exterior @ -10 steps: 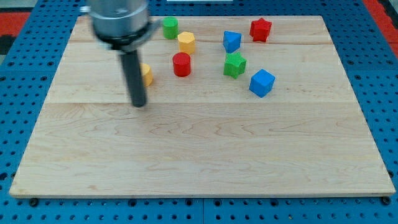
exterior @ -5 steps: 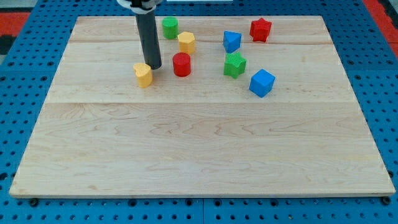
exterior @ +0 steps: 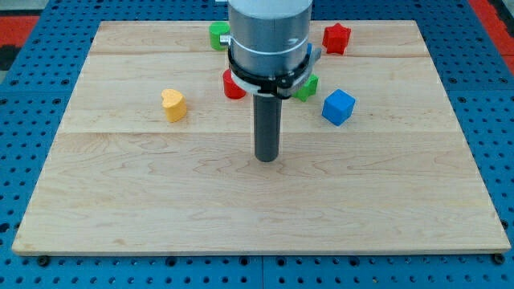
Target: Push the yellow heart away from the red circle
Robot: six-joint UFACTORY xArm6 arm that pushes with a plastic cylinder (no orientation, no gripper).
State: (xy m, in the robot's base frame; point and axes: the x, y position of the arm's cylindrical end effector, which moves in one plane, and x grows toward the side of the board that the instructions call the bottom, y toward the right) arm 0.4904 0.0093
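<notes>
yellow heart (exterior: 173, 104): left on tabletop (exterior: 120, 201), well apart from red circle (exterior: 232, 87)
my tip (exterior: 266, 158): nearer, right of heart
claw: none, just rod
step: push looks about done
next: probably nothing, maybe nudge left

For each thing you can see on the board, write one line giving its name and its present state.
My tip: on bare board, touching no block.
Yellow heart: alone, well apart from the red circle.
Red circle: partly hidden by the arm.
Blue cube: fully visible.
Red star: near the view's top.
</notes>
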